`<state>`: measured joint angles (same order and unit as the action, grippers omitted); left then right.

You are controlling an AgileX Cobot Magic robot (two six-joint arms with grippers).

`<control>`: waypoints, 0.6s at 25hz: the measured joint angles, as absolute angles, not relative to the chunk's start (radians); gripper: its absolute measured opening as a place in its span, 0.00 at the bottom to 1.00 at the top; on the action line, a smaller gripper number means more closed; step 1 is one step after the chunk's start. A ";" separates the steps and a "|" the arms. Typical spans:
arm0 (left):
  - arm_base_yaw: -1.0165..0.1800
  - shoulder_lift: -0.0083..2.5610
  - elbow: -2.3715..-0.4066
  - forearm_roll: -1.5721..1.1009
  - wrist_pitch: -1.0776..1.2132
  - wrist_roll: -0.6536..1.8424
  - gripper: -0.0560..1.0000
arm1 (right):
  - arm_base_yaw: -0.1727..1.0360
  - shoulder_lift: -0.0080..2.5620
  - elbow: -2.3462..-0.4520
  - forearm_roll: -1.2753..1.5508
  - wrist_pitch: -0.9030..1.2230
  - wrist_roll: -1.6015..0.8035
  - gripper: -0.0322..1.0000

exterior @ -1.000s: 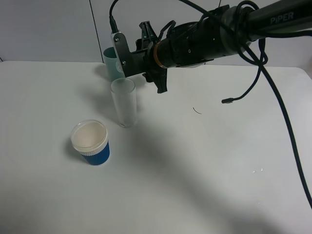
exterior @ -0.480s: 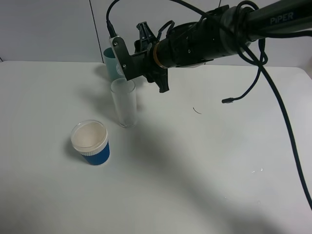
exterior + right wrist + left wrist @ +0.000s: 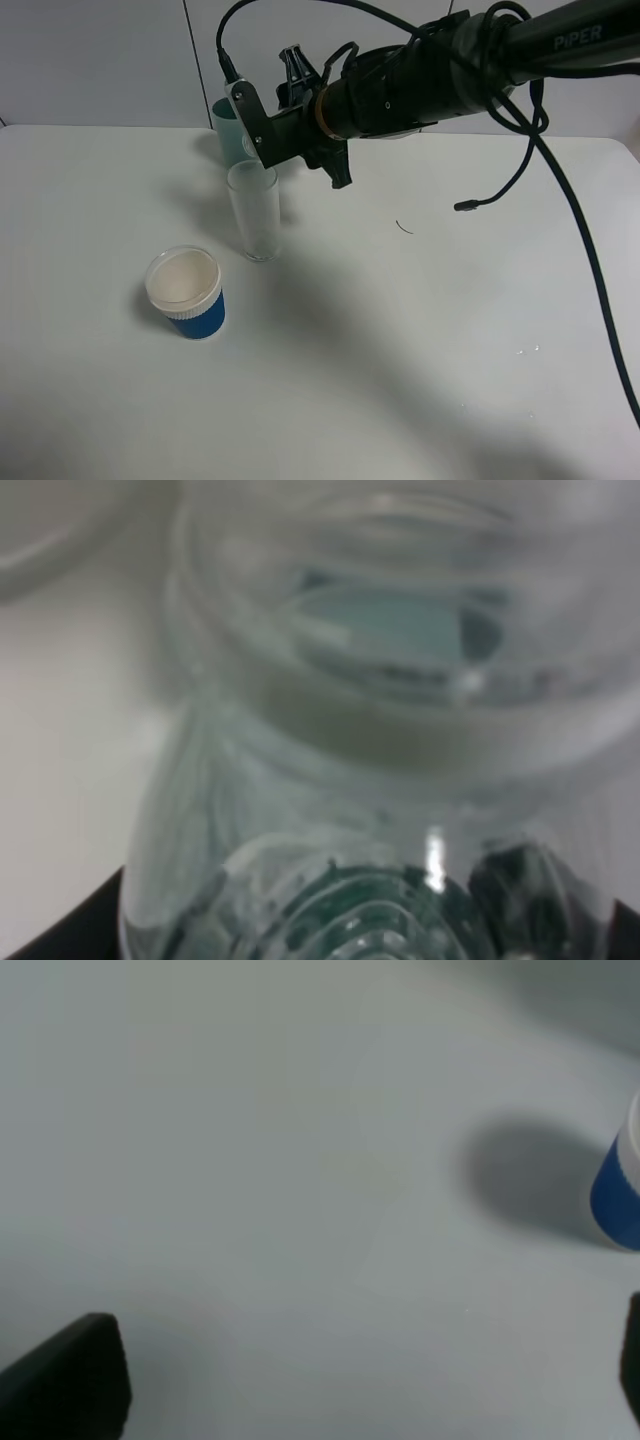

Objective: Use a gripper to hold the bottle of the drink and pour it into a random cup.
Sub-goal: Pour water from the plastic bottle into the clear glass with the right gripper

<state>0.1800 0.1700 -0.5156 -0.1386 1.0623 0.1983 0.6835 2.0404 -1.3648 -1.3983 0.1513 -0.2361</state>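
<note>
Upper centre of the high view, the right gripper, clamped on the bottle of the drink, has rolled slightly further just above the cup, so pouring appears under way.

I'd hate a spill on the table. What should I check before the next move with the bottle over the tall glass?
1. Grip: right hand shut on the drink bottle: ok.
2. Bottle mouth above the glass tumbler: looks ok from the high view.
3. Tumbler upright on the table: ok.
4. Drink flowing, or level in the tumbler: cannot tell.
5. Teal cup and blue ribbed cup stand apart from the tumbler: ok.
6. Left hand open, outside the high view: ok.
</note>
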 joint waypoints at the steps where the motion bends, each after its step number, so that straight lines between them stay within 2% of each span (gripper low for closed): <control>1: 0.180 0.170 -0.516 -0.139 1.062 0.198 0.99 | 0.684 2.040 -1.365 -1.398 0.152 -0.237 0.57; 15: 0.180 0.170 -0.516 -0.139 1.062 0.198 0.99 | 0.687 2.039 -1.387 -1.413 0.154 -0.280 0.57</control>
